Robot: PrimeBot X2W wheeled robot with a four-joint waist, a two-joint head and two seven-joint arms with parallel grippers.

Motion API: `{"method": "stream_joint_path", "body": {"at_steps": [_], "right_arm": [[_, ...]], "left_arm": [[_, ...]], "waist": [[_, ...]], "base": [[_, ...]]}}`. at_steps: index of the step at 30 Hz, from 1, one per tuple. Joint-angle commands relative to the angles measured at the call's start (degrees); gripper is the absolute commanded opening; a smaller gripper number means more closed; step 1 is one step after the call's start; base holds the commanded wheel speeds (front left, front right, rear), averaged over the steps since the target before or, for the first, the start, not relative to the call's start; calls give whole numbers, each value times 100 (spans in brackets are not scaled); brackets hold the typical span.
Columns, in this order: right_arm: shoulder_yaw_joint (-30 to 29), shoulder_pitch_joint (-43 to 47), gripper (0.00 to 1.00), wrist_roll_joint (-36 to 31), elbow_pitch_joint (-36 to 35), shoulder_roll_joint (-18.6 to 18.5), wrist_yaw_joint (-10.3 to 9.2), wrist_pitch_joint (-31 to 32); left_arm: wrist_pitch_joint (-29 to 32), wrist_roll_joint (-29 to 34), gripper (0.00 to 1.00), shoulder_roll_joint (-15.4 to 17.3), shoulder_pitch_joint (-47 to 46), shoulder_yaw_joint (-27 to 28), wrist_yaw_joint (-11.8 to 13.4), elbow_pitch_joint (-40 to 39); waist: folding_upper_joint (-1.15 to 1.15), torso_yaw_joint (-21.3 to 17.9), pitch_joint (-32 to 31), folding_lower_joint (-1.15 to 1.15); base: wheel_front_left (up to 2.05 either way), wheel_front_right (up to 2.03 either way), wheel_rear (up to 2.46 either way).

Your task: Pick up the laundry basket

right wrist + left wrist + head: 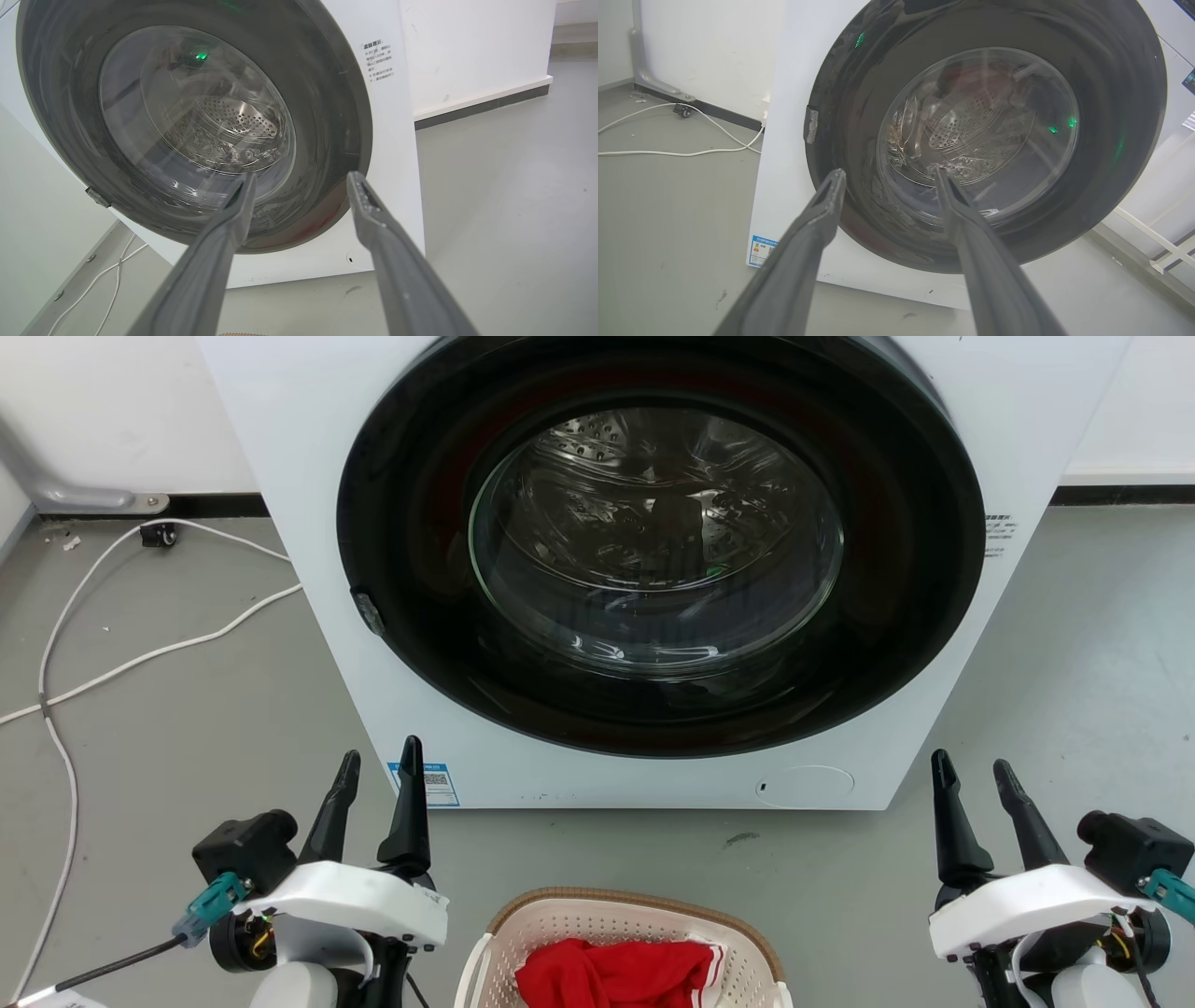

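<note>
- the left hand [381, 751] is at the near left. its two dark fingers are apart and point at the washing machine [299, 476]. it holds nothing.
- the right hand [969, 761] is at the near right. its fingers are apart too, with nothing between them.
- the laundry basket [616, 897] sits on the grey floor [187, 737] at the near middle, between the two hands. it touches neither one.
- a red cloth [616, 971] lies inside the basket.
- the washing machine stands just past the basket, with a strip of floor between them.
- the machine's big round door [653, 551] looks shut, and the shiny drum shows through its glass.
- a white cable [140, 658] lies on the floor at the far left.
</note>
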Motion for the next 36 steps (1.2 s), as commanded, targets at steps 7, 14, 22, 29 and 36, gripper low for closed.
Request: {"method": "stream_joint_path", "body": {"at_steps": [7,14,22,29,36], "right_arm": [[47,-138,100,-539,53,4,0,-158],[58,-162,100,-944,124,5,0,-250],[33,-178,100,-1375,225,7,0,-350],[47,-189,100,-1647,281,8,-1,-421],[63,-175,100,-1918,329,10,-1,-501]], "left_arm": [[-140,564,100,13,-125,-86,36,16],[-237,941,100,12,-123,-168,50,65],[-332,1361,100,12,-115,-240,75,121],[-409,1635,100,12,-100,-266,112,145],[-487,1956,100,11,-77,-289,137,159]], "waist": [[0,8,8,0],[0,5,12,0],[0,10,9,0],[0,12,7,0],[0,14,3,0]], "base": [[0,0,0],[0,0,0],[0,0,0],[0,0,0],[0,0,0]]}}
